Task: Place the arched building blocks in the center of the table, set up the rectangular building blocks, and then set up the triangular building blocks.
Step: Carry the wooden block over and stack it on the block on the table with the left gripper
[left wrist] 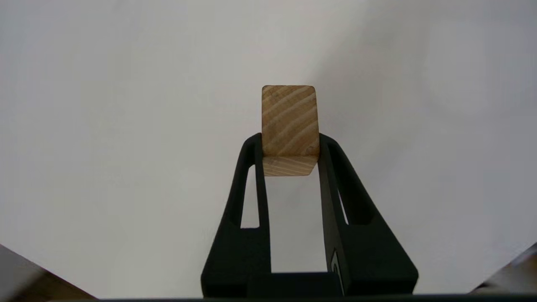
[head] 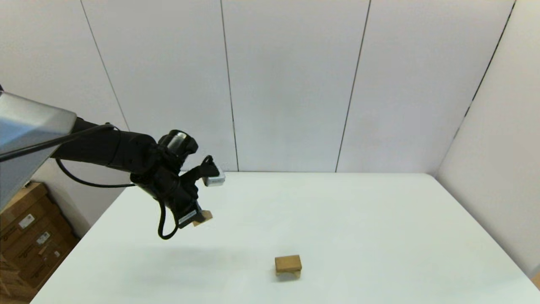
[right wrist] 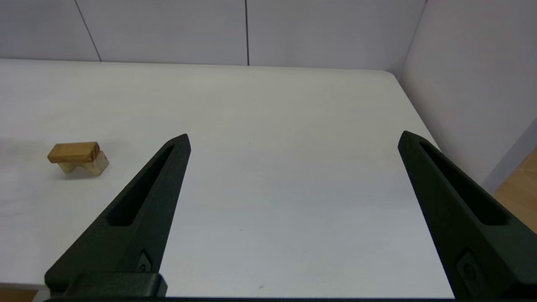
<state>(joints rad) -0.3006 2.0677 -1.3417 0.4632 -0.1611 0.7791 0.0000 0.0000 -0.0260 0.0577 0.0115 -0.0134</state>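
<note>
Two blocks stacked near the tabletop [head: 379,219] middle: rectangular building blocks [head: 288,262] laid flat across arched building blocks [right wrist: 94,164]. Left pincer [left wrist: 289,144] held above the tabletop's left side, well apart from the stack, pinching triangular building blocks [left wrist: 288,126] between both fingertips. Right pincer [right wrist: 293,140] spread wide over the tabletop's right part, gripping nothing.
</note>
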